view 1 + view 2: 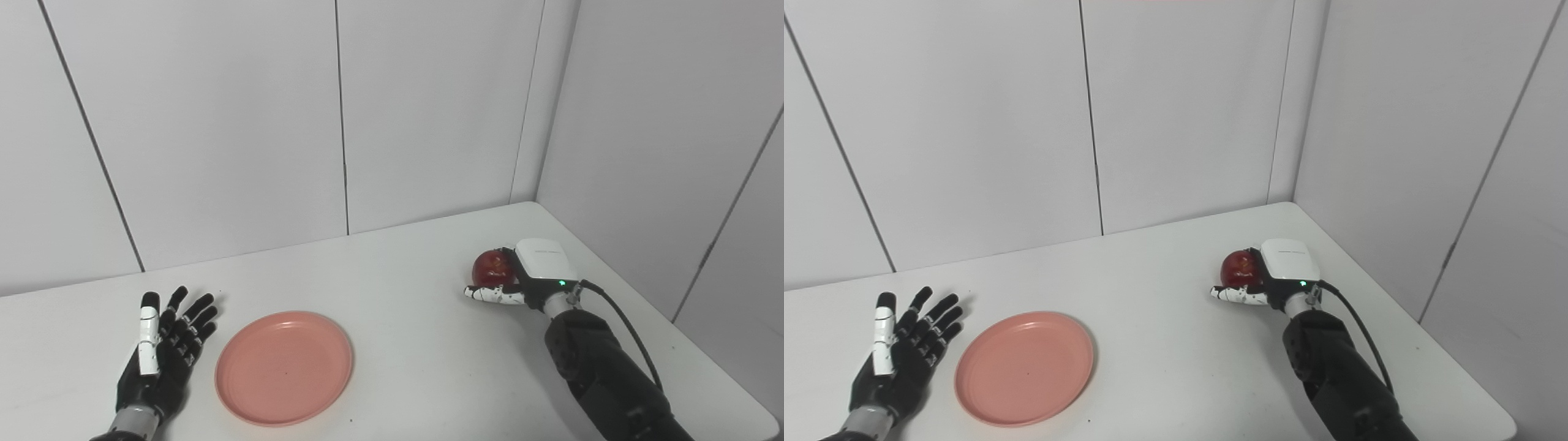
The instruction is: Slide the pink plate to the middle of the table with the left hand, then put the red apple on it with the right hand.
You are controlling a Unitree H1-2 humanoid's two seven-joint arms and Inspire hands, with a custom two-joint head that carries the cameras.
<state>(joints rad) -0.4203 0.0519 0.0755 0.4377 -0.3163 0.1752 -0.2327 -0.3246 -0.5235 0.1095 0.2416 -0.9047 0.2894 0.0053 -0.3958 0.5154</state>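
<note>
Looks like we're on the apple step: left hand (160,352) lies splayed, holding nothing, just beside the pink plate (284,366), right hand (527,278) seems still part open round the red apple (491,267), so next it needs to close on it.

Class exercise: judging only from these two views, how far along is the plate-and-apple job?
Plate step looks finished: the pink plate lies empty left of centre, and the left hand rests open beside it, apart. Not yet in hand: the right hand is still part open round the red apple, far right. Left: gripping the apple, carrying it over and setting it on the plate.
</note>
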